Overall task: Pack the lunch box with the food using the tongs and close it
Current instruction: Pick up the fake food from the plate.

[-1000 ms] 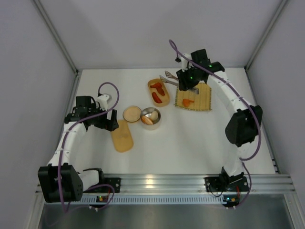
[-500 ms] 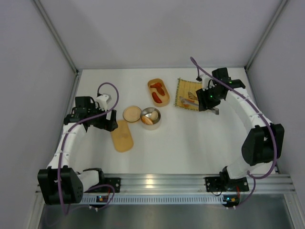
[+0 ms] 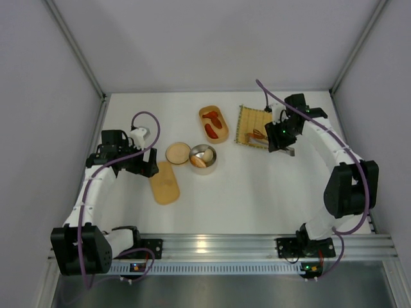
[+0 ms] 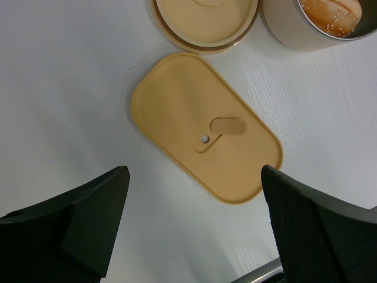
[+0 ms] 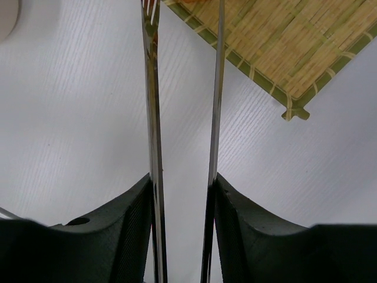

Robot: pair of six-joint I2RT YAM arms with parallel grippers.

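Cannot follow the tongs (image 5: 152,106) to their tips in the right wrist view: cut off at the top edge just left of the mat (image 5: 277,41), itself cropped to one corner. From above, too small to tell whether those tips touch the orange food piece (image 3: 255,133) on the mat, with the handle end sticking out past the right gripper (image 3: 277,133) beyond the mat's right edge

- A tan oval lunch box (image 3: 225,123) sits far-centre on the white table (image 3: 257,192), glossy red sausage-like food (image 3: 210,130) in it.
- A yellow woven mat (image 3: 247,120) lies just right of it, slim silvery-grey tongs (image 3: 258,134) over the mat's near part.
- A round wooden lid (image 3: 178,153) and, right of it, a round metal tin (image 3: 214,154) holding a pale cream ball (image 3: 199,162) lie before the box.
- A flat tan oval lid (image 3: 165,183) lies before the round lid.
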